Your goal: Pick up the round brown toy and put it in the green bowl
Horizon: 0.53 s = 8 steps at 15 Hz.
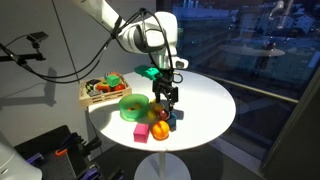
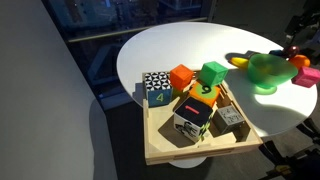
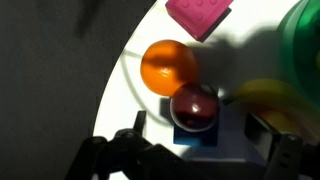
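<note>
The round brown toy is a dark reddish-brown ball. In the wrist view it lies against the bright orange round toy, with a blue block right beside it. My gripper is open and empty, just above the brown toy, with one finger on each side and not touching it. The green bowl stands on the white table, left of the gripper in an exterior view. Its rim shows at the right edge of the wrist view, and it also appears in an exterior view.
A pink-red block and a yellow toy lie close around the brown toy. A wooden crate of toys stands at the table's far side, and it fills the foreground in an exterior view. The round table's edge is close by.
</note>
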Motion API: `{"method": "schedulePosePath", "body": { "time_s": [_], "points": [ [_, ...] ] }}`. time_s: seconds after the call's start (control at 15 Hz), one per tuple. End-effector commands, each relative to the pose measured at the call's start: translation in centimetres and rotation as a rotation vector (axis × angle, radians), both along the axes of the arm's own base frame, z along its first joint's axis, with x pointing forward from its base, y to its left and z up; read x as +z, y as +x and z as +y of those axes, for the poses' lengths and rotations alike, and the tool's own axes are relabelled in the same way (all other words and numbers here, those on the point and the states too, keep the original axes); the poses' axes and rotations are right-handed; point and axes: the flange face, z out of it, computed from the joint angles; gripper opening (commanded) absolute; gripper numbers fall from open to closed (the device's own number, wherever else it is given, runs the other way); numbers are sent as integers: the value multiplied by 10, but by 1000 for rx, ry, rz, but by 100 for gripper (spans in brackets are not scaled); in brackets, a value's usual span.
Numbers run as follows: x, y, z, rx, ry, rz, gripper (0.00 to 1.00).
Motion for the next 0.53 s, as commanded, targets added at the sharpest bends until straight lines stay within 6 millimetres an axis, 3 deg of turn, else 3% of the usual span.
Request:
{"method": "schedulePosePath", "body": {
  "time_s": [0.0,0.33,0.4,0.47],
  "points": [
    [-10,0,-4,3,13,13,100],
    [-26,0,-4,32,18,17,100],
    [-29,1,-4,35,17,13,75],
    [-30,1,-4,39,18,13,74]
  ]
}}
